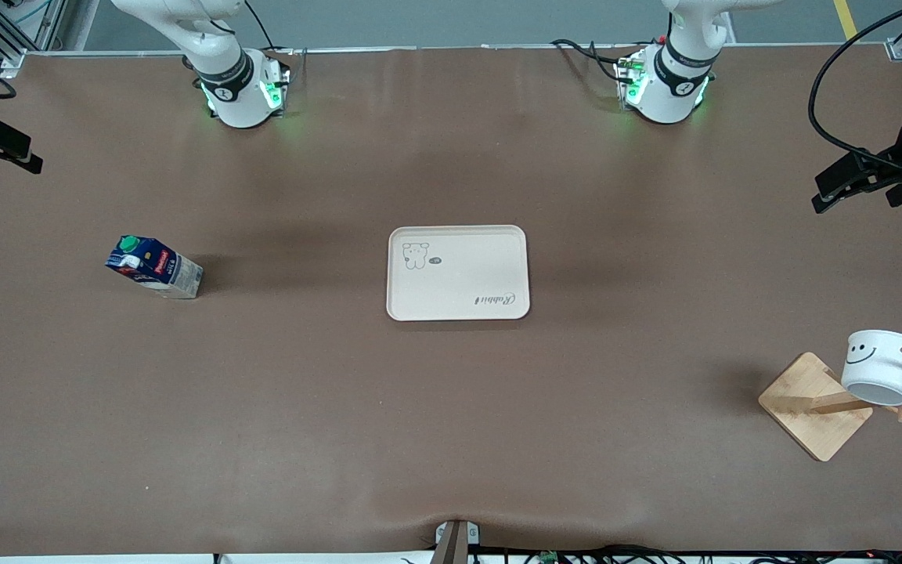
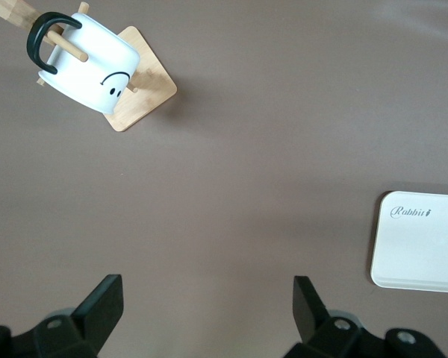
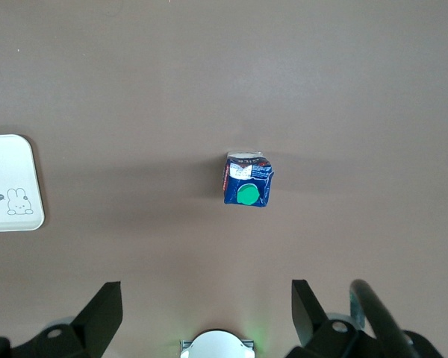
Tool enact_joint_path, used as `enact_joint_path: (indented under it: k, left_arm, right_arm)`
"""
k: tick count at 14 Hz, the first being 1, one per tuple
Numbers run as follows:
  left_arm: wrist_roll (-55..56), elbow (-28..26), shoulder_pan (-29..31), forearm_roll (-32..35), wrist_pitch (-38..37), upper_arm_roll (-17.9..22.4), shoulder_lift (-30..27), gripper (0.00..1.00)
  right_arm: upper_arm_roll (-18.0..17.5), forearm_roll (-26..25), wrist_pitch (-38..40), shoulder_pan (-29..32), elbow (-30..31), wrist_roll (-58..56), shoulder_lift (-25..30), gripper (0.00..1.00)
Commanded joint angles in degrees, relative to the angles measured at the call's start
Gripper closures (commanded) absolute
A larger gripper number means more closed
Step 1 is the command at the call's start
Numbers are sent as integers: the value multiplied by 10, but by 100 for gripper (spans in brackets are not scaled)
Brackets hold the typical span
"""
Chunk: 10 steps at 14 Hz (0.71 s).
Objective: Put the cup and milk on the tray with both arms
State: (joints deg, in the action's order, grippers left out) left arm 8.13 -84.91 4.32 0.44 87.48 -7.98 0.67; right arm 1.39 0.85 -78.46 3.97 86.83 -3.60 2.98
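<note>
The cream tray (image 1: 457, 272) lies at the table's middle. The milk (image 1: 155, 267), a dark-blue carton with a green cap, stands upright toward the right arm's end of the table. The white smiley cup (image 1: 882, 366) hangs tilted by its black handle on a peg of a wooden rack toward the left arm's end. My left gripper (image 1: 842, 182) is open and empty, high over the table's edge at that end; its wrist view shows the cup (image 2: 89, 63) and a tray corner (image 2: 422, 242). My right gripper (image 1: 1, 147) is open and empty, high over its end; its wrist view shows the milk (image 3: 246, 180).
The rack's square wooden base (image 1: 811, 403) sits under the cup, nearer the front camera than the tray. The right arm's white base (image 3: 216, 344) shows between the right gripper's fingers (image 3: 104, 306). Cables run along the table's edges.
</note>
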Motion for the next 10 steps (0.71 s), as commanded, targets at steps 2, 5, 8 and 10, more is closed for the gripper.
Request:
enact_joint_path:
  k: [2,5,8,10]
  left_arm:
    - [0,10,-1,6,-18,-2,0,0]
    - [-8,10,2,6,-18,2,2,0]
    - [-4,-2,46,1,12,1,1,0]
    - [-4,-27,63,1,50,1,0,0]
  right_arm:
    - [-2,0,-2,3,-3,-5,-1,0]
    - [-2,0,-2,3,-4,-5,-1,0]
    - [-2,-1,-2,4,-4,-4,-4,0]
    - [-2,0,-2,5,-4,-5,-6,0]
